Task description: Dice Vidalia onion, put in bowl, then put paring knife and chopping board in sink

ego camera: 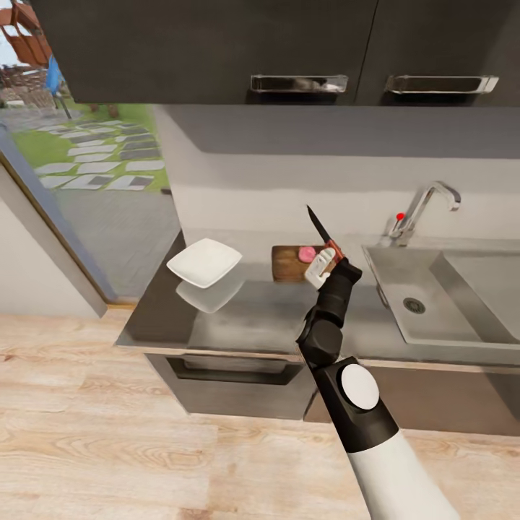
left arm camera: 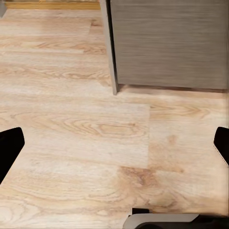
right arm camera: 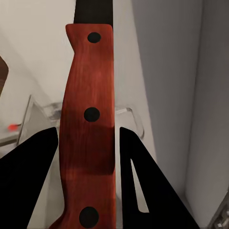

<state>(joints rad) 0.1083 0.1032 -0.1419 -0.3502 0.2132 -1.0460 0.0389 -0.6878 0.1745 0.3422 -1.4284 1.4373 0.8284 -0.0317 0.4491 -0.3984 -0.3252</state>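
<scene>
My right gripper (ego camera: 326, 264) is shut on the paring knife (ego camera: 322, 233), whose dark blade points up and away over the chopping board (ego camera: 289, 263). In the right wrist view the red-orange handle (right arm camera: 89, 124) sits between the black fingers (right arm camera: 29, 171). The pinkish Vidalia onion (ego camera: 307, 253) rests on the dark brown board, just left of the gripper. The white square bowl (ego camera: 204, 261) is on the countertop (ego camera: 253, 314) to the left. The steel sink (ego camera: 433, 296) with its tap (ego camera: 422, 206) lies to the right. My left gripper (left arm camera: 114, 143) is open above the wooden floor.
Dark upper cabinets (ego camera: 289, 43) with bar handles hang over the counter. A glass door (ego camera: 87, 166) to the garden stands at the left. The wooden floor (ego camera: 108, 448) runs in front of the lower cabinets (left arm camera: 167, 43).
</scene>
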